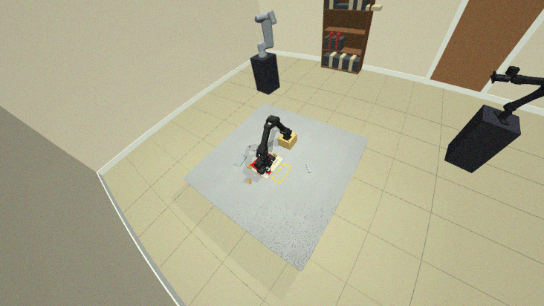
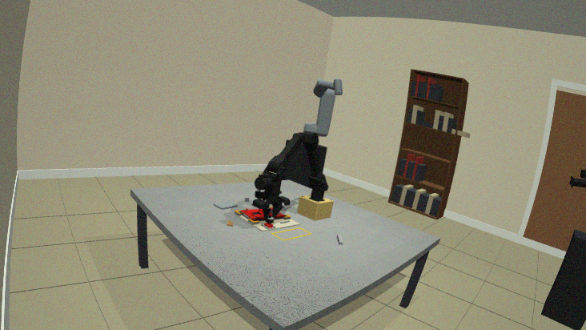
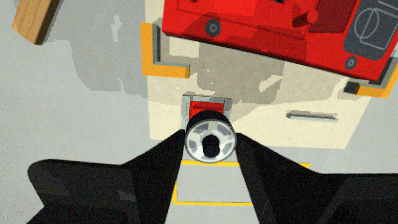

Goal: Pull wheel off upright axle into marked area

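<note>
while 1 bookcase lines the wall, the pincer grips the wheel.

We see a black-and-silver wheel, a bright red block, a yellow outline, orange corners.

Blk-tyred wheel w/ silvery spoked hub, face up, on upright axle.

Gray table under cream board
</note>
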`<state>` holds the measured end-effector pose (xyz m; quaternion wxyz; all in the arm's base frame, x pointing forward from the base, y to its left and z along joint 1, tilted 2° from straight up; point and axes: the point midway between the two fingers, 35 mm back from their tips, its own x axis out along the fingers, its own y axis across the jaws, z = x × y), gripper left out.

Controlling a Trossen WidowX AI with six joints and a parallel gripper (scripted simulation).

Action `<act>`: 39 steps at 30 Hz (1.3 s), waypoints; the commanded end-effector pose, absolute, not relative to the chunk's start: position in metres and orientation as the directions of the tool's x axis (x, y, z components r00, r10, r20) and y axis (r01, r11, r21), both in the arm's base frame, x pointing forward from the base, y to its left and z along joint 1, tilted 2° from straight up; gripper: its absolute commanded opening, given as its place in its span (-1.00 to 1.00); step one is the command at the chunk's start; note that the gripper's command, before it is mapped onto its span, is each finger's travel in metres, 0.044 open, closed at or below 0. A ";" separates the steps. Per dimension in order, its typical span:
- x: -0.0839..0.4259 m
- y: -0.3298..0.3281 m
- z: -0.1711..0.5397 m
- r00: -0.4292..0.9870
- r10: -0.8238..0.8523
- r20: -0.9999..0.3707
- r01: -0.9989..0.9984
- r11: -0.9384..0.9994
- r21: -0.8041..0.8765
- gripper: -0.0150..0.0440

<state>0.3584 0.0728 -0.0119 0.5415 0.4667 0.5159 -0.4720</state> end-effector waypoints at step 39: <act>0.357 0.073 0.006 0.025 -0.027 -0.999 0.992 0.121 0.021 -0.49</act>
